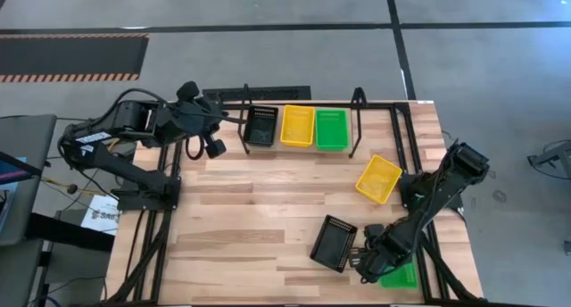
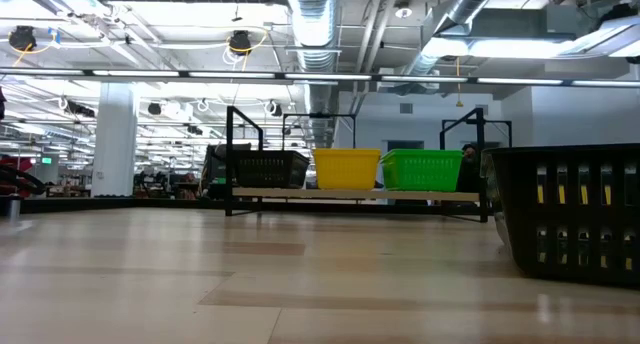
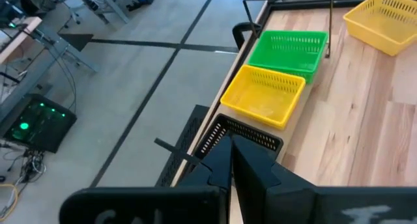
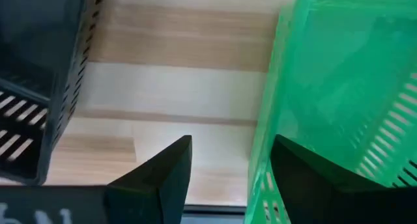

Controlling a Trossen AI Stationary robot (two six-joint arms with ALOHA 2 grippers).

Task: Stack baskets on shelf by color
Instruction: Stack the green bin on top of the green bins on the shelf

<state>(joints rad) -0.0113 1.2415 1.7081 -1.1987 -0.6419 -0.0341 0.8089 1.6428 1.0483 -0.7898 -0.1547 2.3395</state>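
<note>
Fingers [image 4: 163,178] of the right gripper [image 4: 228,175] stand wide apart, straddling the near wall of a bright green perforated plastic basket [image 4: 339,87]: one dark finger sits outside that wall over bare wood, the other shows through the translucent green from inside. Whether either finger touches the wall cannot be told. Only the right wrist view shows this straddle; from above, the right gripper [image 1: 373,258] and its arm cover most of that green basket [image 1: 401,276], which lies at the near right corner of the light-wood plank surface [image 1: 259,200].

Just beside the gripper lies a black slotted rectangular basket [image 1: 334,243], set askew; the low view shows its dark wall [image 2: 570,214] close at the right edge. Farther along the right side a loose yellow perforated basket [image 1: 379,178] rests on the surface, turned at an angle.

At the far edge, the low wooden shelf on black wire legs [image 2: 350,194] carries three baskets in a row: black [image 2: 262,168], yellow [image 2: 347,168], green [image 2: 422,169]. The level view shows them upright and side by side; how many are stacked in each cannot be told.

Left gripper [image 1: 203,139] waits at the far left by the shelf's black basket, fingers [image 3: 225,165] closed and holding nothing.
</note>
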